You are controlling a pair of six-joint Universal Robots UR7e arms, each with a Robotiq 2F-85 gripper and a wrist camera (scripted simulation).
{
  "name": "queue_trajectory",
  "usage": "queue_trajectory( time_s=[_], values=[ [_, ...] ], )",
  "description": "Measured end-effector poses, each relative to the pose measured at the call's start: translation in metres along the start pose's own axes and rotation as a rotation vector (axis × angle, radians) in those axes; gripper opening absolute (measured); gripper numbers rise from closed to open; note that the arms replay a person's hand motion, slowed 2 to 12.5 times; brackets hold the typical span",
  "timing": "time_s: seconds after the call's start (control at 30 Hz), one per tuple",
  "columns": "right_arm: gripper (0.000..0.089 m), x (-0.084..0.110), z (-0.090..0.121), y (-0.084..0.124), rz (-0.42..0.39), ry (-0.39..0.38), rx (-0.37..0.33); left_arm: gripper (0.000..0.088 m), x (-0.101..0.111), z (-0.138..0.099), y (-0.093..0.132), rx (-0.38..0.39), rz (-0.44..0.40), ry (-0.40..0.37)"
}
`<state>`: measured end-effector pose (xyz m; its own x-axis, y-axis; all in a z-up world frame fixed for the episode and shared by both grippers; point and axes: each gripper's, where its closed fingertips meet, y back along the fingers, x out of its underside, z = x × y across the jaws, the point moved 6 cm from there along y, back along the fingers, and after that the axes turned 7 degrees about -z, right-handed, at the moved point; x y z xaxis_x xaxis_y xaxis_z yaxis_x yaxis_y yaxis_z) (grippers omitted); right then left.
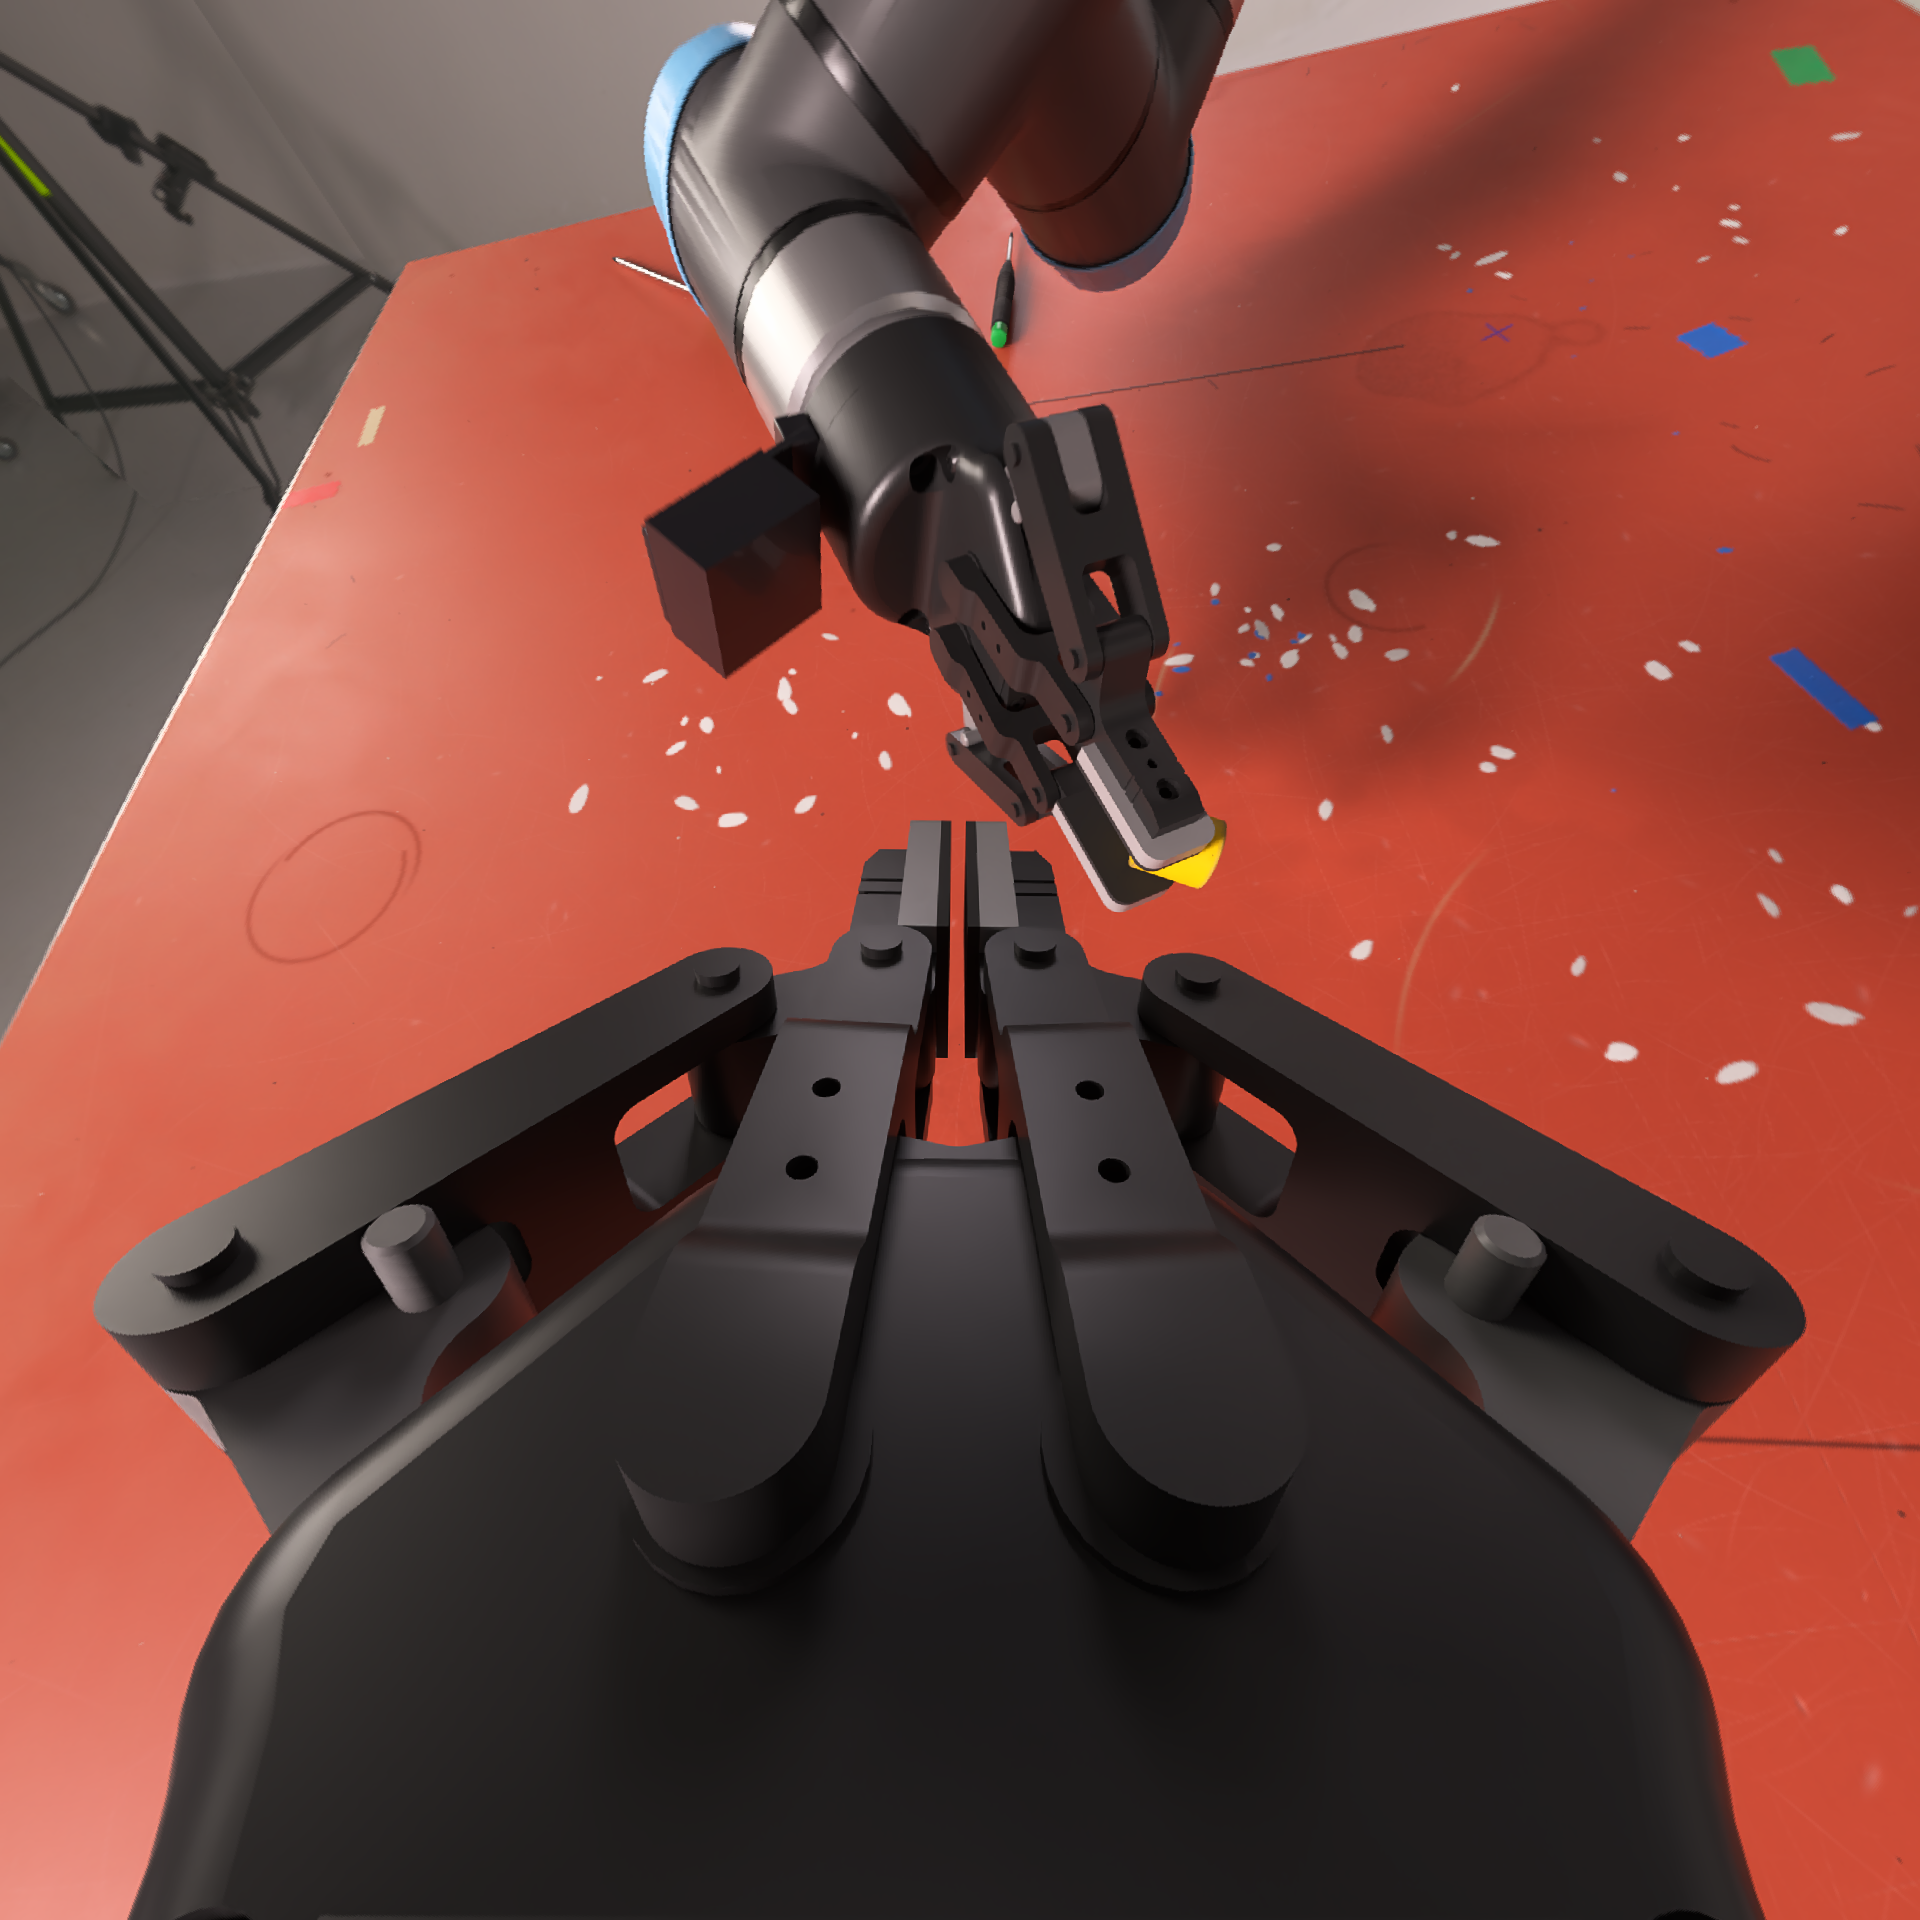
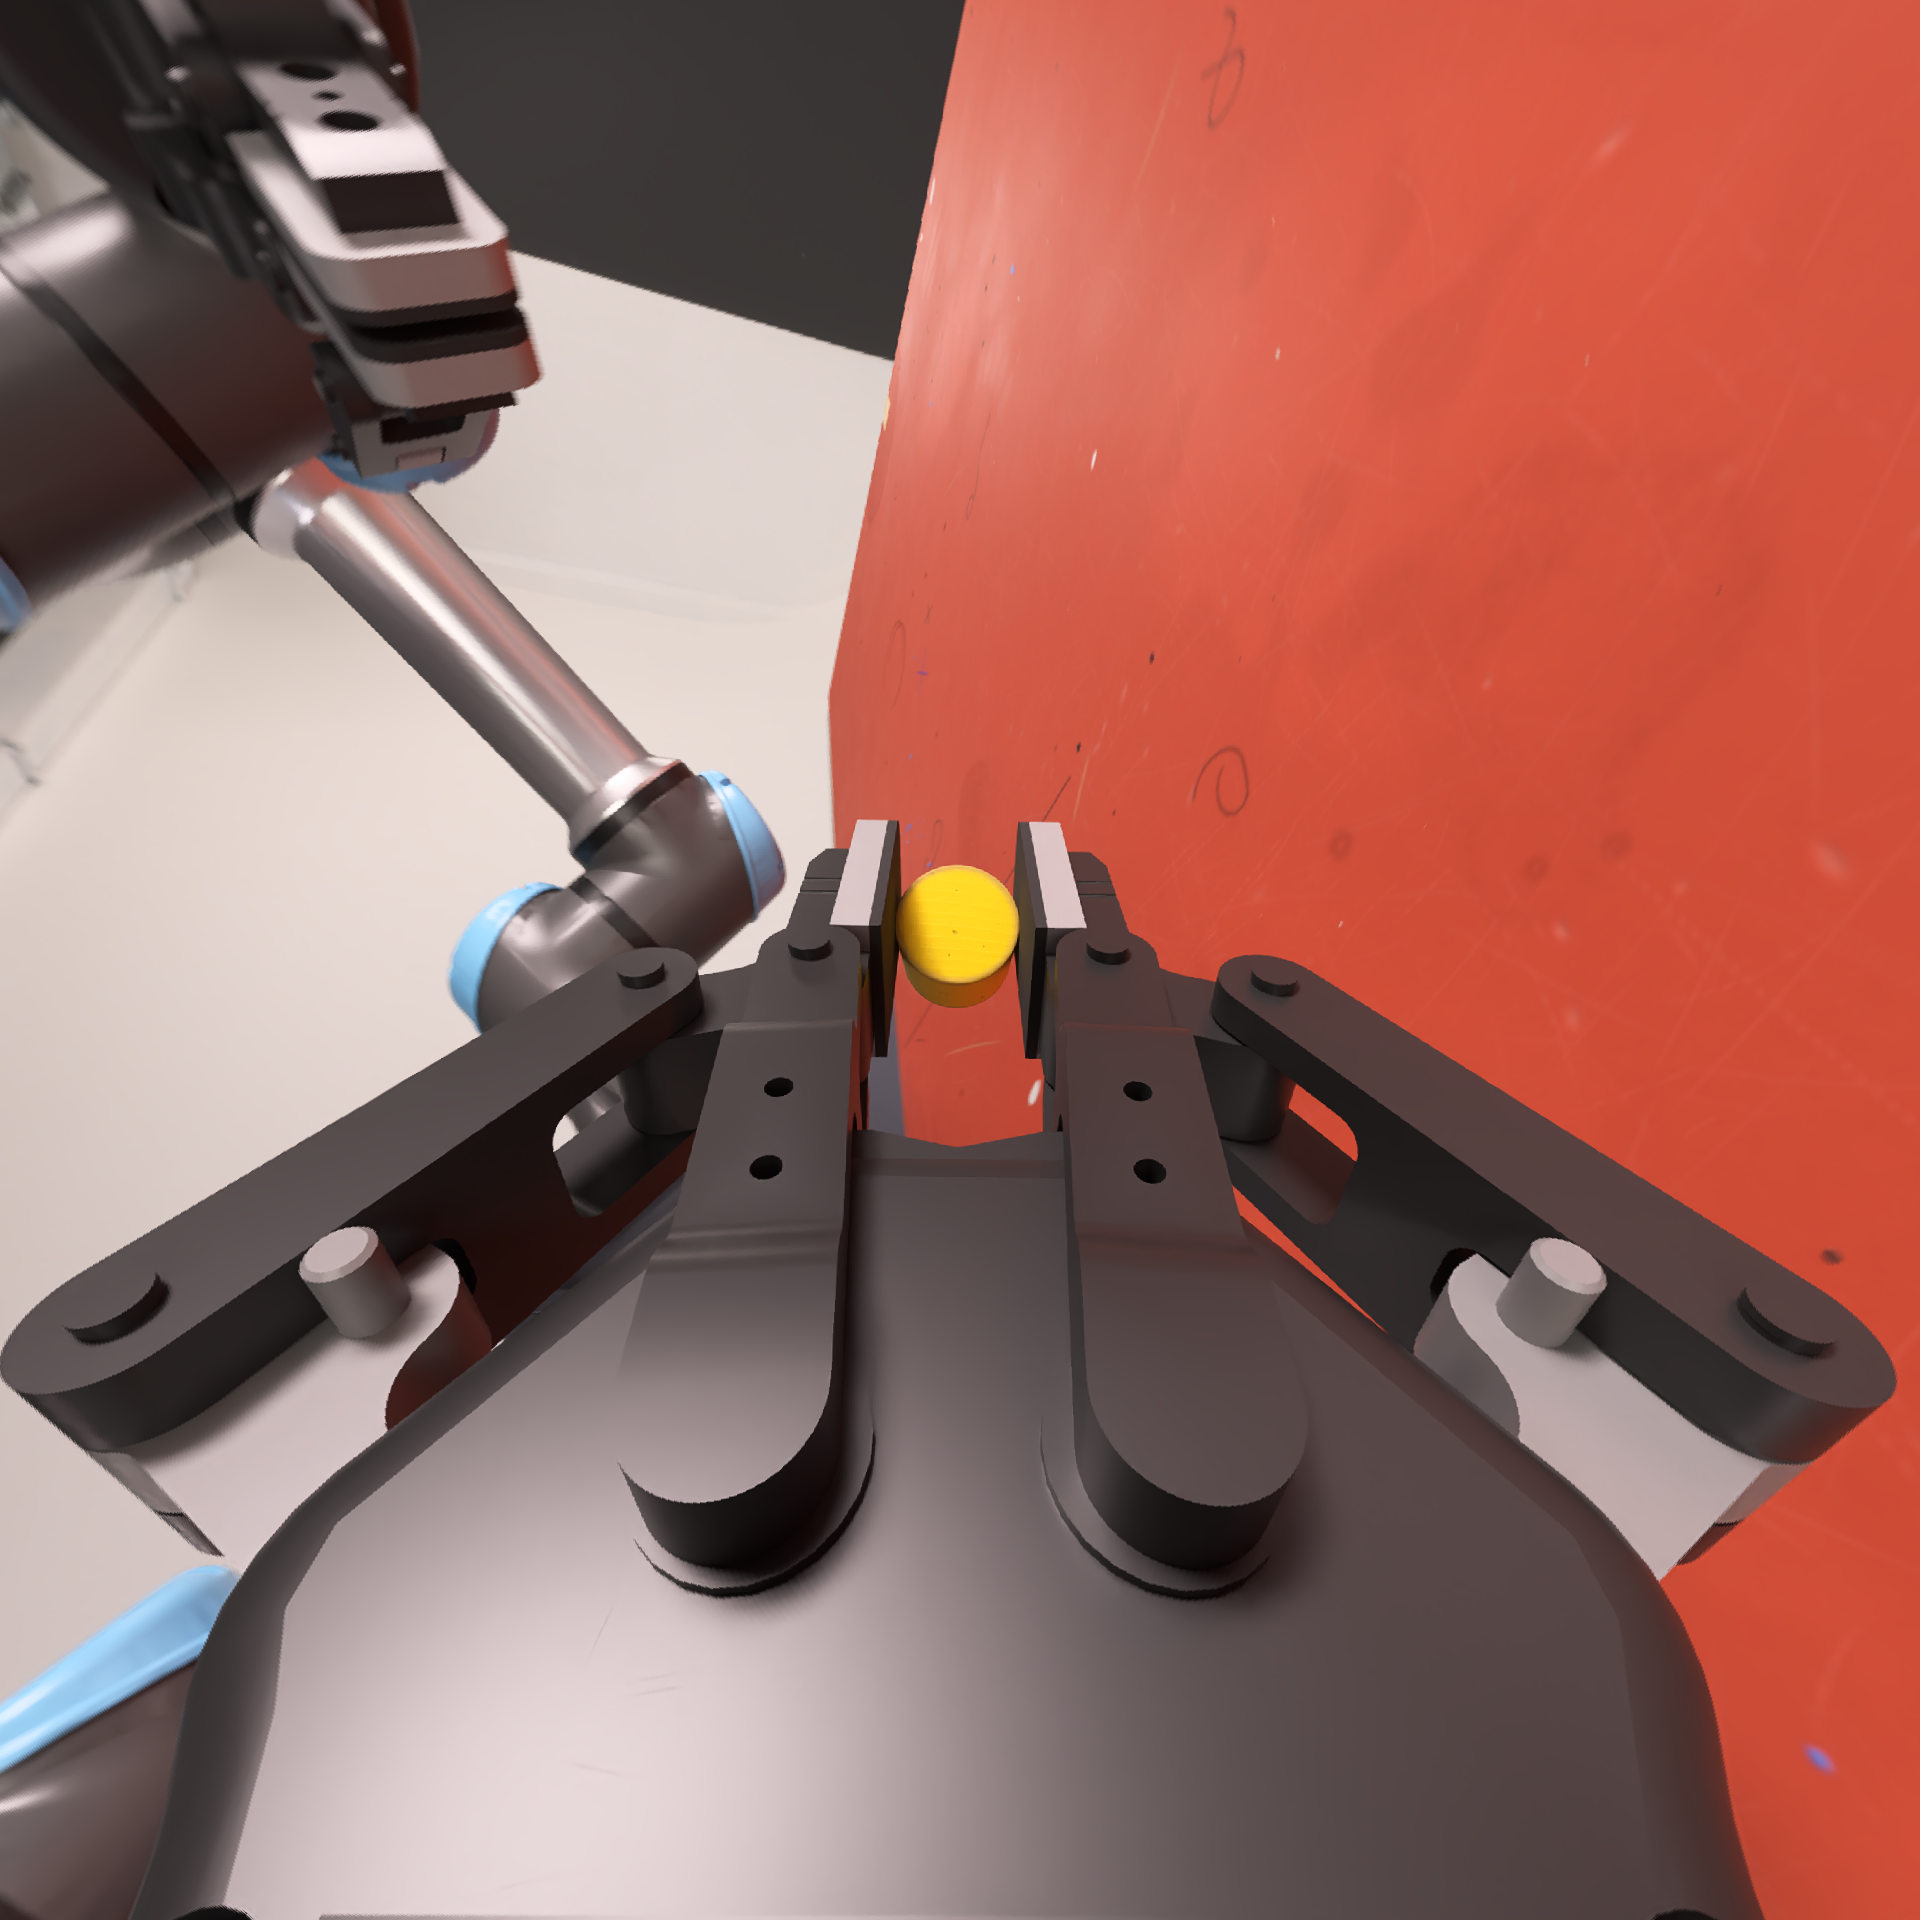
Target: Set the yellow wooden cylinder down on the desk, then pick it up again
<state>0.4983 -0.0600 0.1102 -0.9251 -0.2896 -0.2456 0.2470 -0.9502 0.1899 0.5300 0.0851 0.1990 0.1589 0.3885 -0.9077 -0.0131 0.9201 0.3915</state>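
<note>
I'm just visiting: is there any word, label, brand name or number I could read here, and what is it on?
None: no word, brand or number can be read.
red desk: only faint pen loops and scribbles, not legible as text.
blue tape and green tape scraps: blank.
left hand, right hand, yellow cylinder: no markings visible.

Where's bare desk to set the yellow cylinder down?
The right gripper holds the yellow cylinder. Bare desk lies near the left gripper, by its right linkage. The far strip is crowded: a screwdriver and the right arm.
</note>
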Motion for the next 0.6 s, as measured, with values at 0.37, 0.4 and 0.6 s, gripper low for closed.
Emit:
queue_trajectory(
  time_s=[0.37, 0.4, 0.6],
  values=[
    [0.0199, 0.029, -0.016, -0.019, 0.146, -0.305, 0.062, 0.0024, -0.02, -0.018, 0.007, 0.032, -0.041, -0.058],
    [0.0199, 0.032, -0.017, -0.022, 0.16, -0.317, 0.08, 0.0024, -0.022, -0.019, 0.008, 0.034, -0.048, -0.063],
    [0.0199, 0.046, -0.019, -0.037, 0.241, -0.358, 0.168, 0.0024, -0.031, -0.029, 0.012, 0.056, -0.08, -0.087]
  ],
)
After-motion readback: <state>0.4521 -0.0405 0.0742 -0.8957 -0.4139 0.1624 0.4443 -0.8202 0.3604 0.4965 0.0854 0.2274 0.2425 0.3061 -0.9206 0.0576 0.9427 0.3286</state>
